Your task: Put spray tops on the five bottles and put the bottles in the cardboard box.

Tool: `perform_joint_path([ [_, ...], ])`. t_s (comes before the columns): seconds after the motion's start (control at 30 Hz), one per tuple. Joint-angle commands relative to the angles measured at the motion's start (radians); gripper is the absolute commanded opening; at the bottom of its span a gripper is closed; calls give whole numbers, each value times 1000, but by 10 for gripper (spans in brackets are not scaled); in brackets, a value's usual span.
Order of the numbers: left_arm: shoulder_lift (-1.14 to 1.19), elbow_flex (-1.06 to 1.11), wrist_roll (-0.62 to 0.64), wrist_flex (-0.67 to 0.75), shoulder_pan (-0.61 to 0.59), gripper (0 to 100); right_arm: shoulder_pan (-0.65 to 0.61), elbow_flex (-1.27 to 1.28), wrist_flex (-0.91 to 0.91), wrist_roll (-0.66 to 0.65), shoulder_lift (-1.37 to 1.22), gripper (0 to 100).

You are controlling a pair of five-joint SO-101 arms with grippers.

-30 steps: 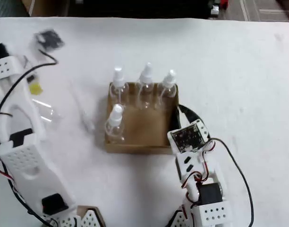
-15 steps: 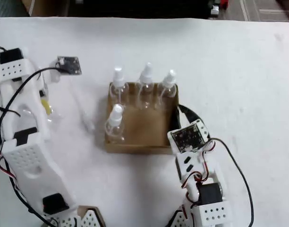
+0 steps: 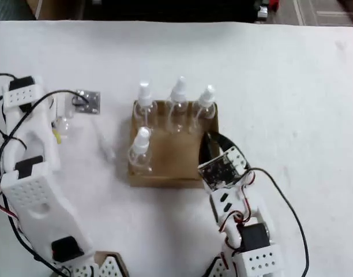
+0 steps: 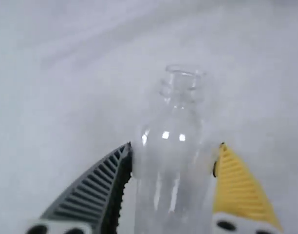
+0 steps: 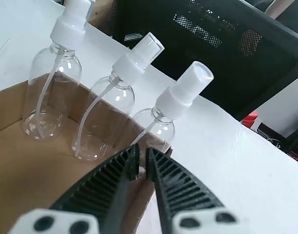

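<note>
The cardboard box [image 3: 176, 157] sits mid-table with several capped bottles in it: three along its back wall [image 3: 177, 107] and one at the front left [image 3: 140, 151]. An uncapped clear bottle [image 4: 171, 161] stands between the grey and yellow fingers of my left gripper [image 4: 172, 152], which is shut on it. In the high view, that bottle [image 3: 65, 120] is left of the box. A loose spray top [image 3: 105, 144] lies on the cloth between it and the box. My right gripper [image 5: 141, 155] is shut and holds nothing. It hovers at the box's right wall [image 3: 207, 138], near the back-row bottles [image 5: 107, 112].
White cloth covers the table [image 3: 292, 86], with open room right of and behind the box. A black crate [image 5: 227, 53] stands beyond the table's far edge. Cables trail from both arms near the front edge.
My left gripper came down on the bottle lying at the left, closed on it and raised it toward the box. The right gripper shifted left over the box's right wall.
</note>
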State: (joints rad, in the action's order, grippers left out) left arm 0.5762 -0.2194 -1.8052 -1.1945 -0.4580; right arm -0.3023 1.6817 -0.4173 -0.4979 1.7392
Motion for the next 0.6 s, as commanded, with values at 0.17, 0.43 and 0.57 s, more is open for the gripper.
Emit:
perform_joint_path([
  [0.17, -64, 83, 31, 60, 35, 243, -5, 12, -5, -20, 1, 18],
  [0.43, -74, 75, 293, 52, 50, 22, -4, 12, -4, -25, 1, 18],
  [0.57, -156, -14, 494, -74, 50, 23, -1, 12, -4, -26, 1, 18],
])
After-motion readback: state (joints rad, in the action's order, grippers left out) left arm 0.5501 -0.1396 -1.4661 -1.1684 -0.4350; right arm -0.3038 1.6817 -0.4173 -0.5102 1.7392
